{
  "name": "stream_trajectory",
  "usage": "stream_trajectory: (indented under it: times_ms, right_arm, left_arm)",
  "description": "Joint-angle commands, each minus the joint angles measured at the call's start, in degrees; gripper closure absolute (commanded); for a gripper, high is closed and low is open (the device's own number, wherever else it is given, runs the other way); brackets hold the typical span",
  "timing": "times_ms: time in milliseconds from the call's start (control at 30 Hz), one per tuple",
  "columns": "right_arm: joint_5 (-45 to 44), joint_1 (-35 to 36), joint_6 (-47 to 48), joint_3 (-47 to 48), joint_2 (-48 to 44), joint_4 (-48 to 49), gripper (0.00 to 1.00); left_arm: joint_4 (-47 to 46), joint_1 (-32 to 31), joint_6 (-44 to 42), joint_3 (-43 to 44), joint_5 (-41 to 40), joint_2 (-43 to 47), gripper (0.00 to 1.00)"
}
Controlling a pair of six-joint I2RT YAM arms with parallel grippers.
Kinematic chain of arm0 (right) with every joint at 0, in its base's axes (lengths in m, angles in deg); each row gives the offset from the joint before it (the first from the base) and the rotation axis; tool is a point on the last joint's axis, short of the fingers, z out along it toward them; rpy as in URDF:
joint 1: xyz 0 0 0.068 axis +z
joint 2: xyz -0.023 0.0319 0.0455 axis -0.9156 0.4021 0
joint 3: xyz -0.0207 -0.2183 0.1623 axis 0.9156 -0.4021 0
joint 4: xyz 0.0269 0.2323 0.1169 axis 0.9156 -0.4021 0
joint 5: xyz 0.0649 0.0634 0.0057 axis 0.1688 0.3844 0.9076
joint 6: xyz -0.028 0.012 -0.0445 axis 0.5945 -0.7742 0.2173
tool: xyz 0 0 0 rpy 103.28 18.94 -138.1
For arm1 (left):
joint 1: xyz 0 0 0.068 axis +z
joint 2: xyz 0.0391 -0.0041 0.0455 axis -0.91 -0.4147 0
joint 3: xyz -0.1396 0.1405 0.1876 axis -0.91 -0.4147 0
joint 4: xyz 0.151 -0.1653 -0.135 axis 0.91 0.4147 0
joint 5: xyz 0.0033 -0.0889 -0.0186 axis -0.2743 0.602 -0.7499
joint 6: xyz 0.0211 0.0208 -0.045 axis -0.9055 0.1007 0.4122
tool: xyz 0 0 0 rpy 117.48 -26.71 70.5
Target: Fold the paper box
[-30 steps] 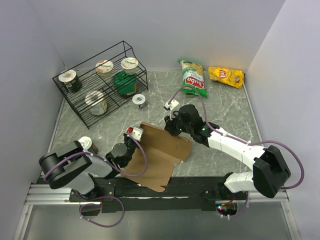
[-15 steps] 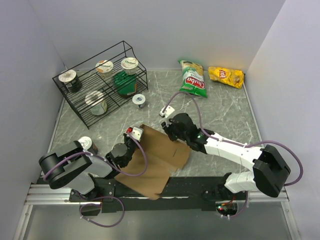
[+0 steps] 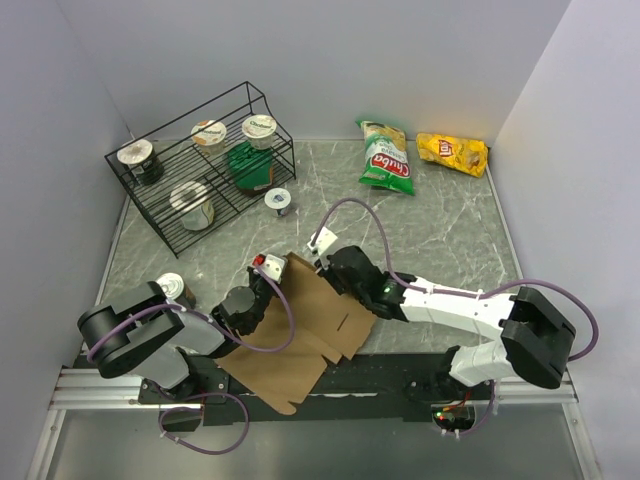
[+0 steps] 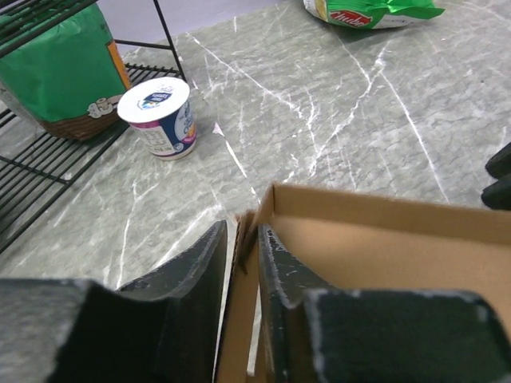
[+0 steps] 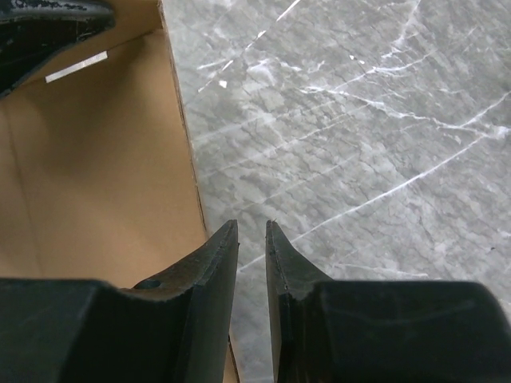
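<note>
The paper box (image 3: 300,325) is a brown cardboard sheet, partly folded, lying at the table's front between the arms and overhanging the near edge. In the left wrist view a raised wall of the paper box (image 4: 375,247) stands between the jaws of my left gripper (image 4: 243,227); the jaws are apart, and a gap shows beside the left finger. In the top view my left gripper (image 3: 272,285) sits at the sheet's left far corner. My right gripper (image 5: 251,223) hovers at the edge of the paper box (image 5: 96,159), open by a narrow slit with only marble showing through. From above, the right gripper (image 3: 332,268) is at the sheet's far edge.
A black wire rack (image 3: 200,165) with yogurt cups and a green bag (image 4: 56,72) stands at the back left. One loose cup (image 3: 279,200) sits in front of it, another (image 3: 172,288) by the left arm. A green chip bag (image 3: 385,158) and a yellow one (image 3: 452,152) lie at the back right.
The left jaws have parted from a tight pinch on the cardboard. The sheet has dropped flatter and slid toward the front left. My right gripper has turned a little at the far edge.
</note>
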Motion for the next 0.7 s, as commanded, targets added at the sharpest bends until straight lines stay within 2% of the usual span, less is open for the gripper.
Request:
stream_trajectory:
  times_ms: [0,100,167,233,333,367,400,433,467,533,567,667]
  right_arm:
    - [-3.1,1.6,1.7,-0.9,0.2,3.7,0.72]
    - [-3.1,1.7,1.9,-0.9,0.0,3.9,0.72]
    - [-3.1,1.7,1.8,-1.0,0.0,3.9,0.72]
    - [-3.6,1.7,1.5,-0.8,0.0,3.3,0.72]
    - [-1.4,0.4,-0.1,-0.3,-0.5,1.8,0.70]
    - [0.7,-0.6,-0.9,0.4,-0.4,0.5,0.66]
    - [3.1,-1.7,-2.6,1.0,-0.4,-1.9,0.65]
    - [7.7,-4.1,-3.1,1.6,-0.5,-2.6,0.63]
    - [10.4,-4.8,-3.3,1.7,-0.6,-3.0,0.56]
    - [15.4,-7.5,-4.1,1.8,-1.1,-3.9,0.44]
    - [21.4,-8.9,-4.5,1.9,-0.9,-4.4,0.34]
    - [31.8,-14.0,-6.3,2.1,0.5,-5.5,0.28]
  left_arm:
    - [-8.0,0.0,1.7,1.8,1.8,0.4,0.71]
    - [-6.8,0.0,2.0,2.3,2.8,0.0,0.76]
    - [-5.4,0.0,2.4,2.6,3.6,-0.1,0.87]
    - [-4.3,0.1,2.7,2.9,4.0,0.2,0.88]
    - [4.0,1.3,5.2,4.3,9.1,2.6,0.66]
    - [8.6,4.2,10.5,6.7,12.0,3.8,0.59]
    - [17.3,6.0,12.7,7.8,18.5,6.1,0.56]
    - [19.3,7.8,14.6,8.5,21.1,7.0,0.52]
    - [20.9,10.6,16.6,8.8,24.1,8.9,0.43]
    - [26.2,12.7,18.2,9.2,29.7,10.9,0.35]
    - [28.8,14.3,19.5,10.0,31.0,12.6,0.26]
    - [36.8,17.8,22.5,11.8,36.0,14.4,0.14]
